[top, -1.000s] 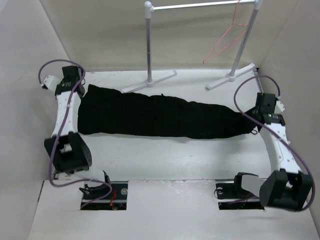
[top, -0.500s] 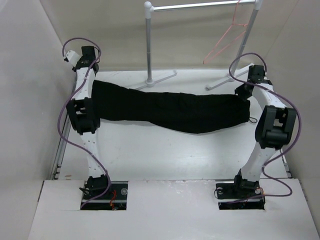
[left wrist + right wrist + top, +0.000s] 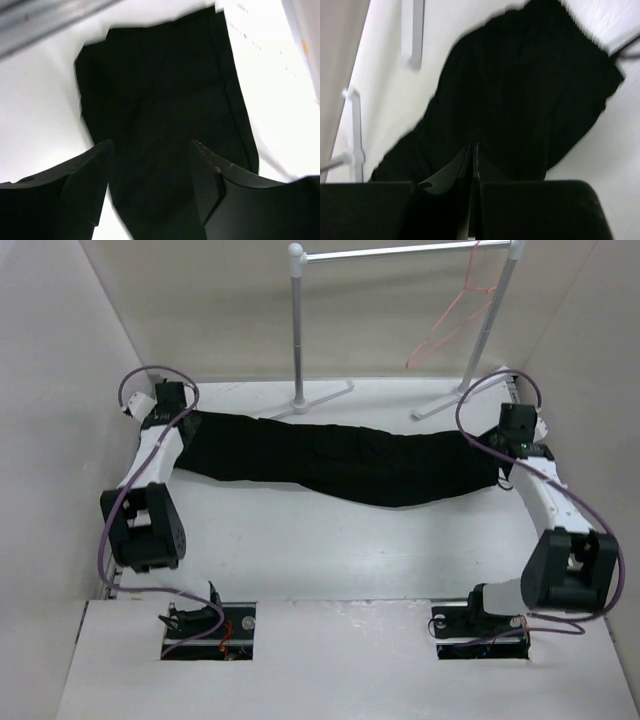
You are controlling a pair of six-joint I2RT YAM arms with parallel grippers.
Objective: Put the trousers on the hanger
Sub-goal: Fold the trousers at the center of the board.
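Across the white worktop [image 3: 330, 560] the trousers [image 3: 330, 462] lie stretched out as one long black band from the left side to the right, dipping a little toward the near edge in the middle. As far as the overhead view lets me judge, they rest on the surface along their whole length. Behind them, at the far edge, stands the grey rail rack [image 3: 298, 330]. The thin pink-orange hanger [image 3: 440, 330] hangs by its hook from the right end of the rail, bare and well apart from the cloth. The left arm [image 3: 150, 455] bends in to the left end of the trousers and the right arm [image 3: 545, 500] to the right end, one at each extremity of the garment. The left tool [image 3: 150, 145] has its fingers spread apart above the left end, with black fabric showing in the space between them but nothing clamped. The right tool [image 3: 474, 147] has its fingers pressed together with only a hairline between, pointing at the right end. Whether a pinch of cloth is caught there I cannot tell. By my reading the task is at an early stage: the trousers appear straightened and laid out, and that is all. Nothing is draped over the hanger's lower bar, and the hanger has not been brought to the trousers nor the trousers to it, so all the hanging is left to do.
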